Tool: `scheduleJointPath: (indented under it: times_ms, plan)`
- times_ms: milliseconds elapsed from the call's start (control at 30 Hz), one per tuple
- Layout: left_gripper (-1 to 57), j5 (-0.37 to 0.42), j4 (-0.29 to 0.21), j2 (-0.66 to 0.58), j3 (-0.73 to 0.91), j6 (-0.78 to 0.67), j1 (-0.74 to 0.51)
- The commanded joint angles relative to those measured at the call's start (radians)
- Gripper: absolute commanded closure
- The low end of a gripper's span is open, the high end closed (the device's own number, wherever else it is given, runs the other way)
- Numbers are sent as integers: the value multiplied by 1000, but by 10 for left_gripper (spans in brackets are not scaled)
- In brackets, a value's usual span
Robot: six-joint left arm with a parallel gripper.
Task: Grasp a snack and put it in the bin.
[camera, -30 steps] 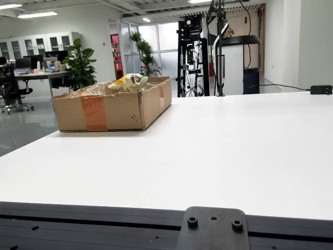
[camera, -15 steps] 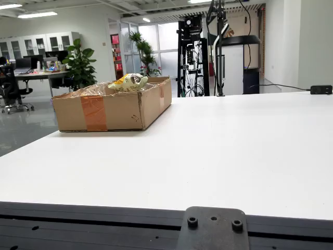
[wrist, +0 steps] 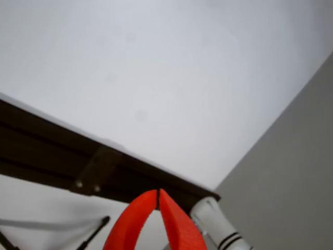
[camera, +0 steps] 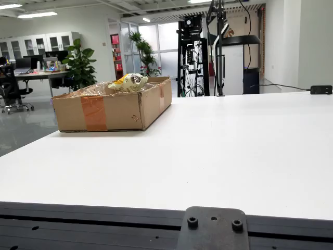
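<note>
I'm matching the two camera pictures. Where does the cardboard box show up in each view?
Side view: the box sits on the white table at upper left, with a snack bag poking above its rim.
View riding on the pincer: the box is not in it; only the closed red pincer at bottom centre.
Shared landmark: the white table and its dark edge rail.

In the view from the counter's edge, the broad white counter (camera: 234,151) is lying bare across the middle and right, leaving open passage there; the shallow brown cardboard box with orange tape (camera: 112,108) is occupying the far left corner, its top open, with a yellow crinkled snack bag (camera: 128,82) poking above the rim; a black metal bracket with bolts (camera: 213,229) is sitting at the near edge; a black power adapter (camera: 321,89) is resting at the far right edge.
</note>
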Motion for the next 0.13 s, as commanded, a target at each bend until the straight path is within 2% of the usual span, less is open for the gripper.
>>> scheduleJointPath:
  times_ms: [33, 133]
  plan:
    - [562, 0, 0, 0, 0, -1, 3]
    - [562, 0, 0, 0, 0, -1, 8]
